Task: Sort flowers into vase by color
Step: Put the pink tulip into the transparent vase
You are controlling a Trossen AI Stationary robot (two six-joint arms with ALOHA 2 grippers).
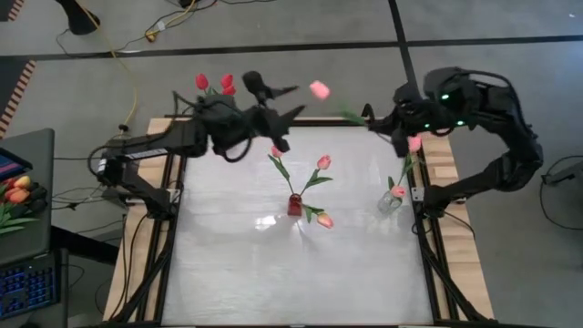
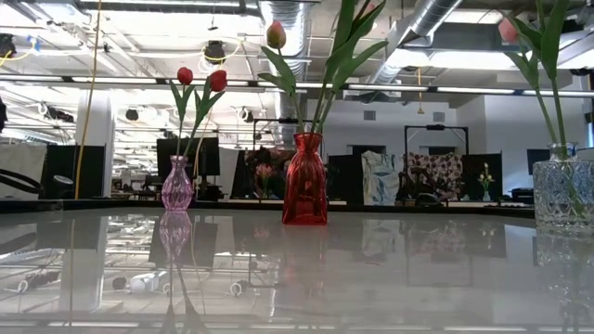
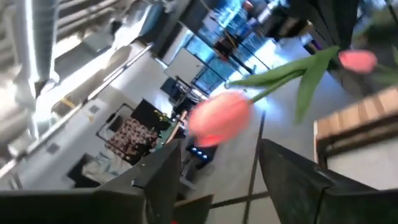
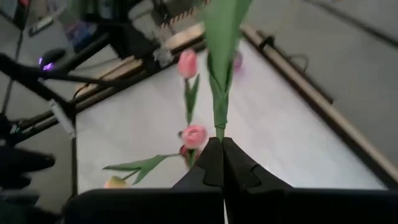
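Tulip [image 1: 320, 89] at twelve o'clock, probably light and floppy, hangs by its stem from the clamped right gripper [image 4: 222, 144] while the left gripper [image 3: 217, 165] gapes.

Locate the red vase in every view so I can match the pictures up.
High view: red vase at the table's middle, between the two arms.
Low view: red vase at centre, stems rising from it.
Left wrist view: not in it.
Right wrist view: only a red trace among the tulips, too hidden to be sure.
Shared landmark: the clear glass vase at the table's right edge.
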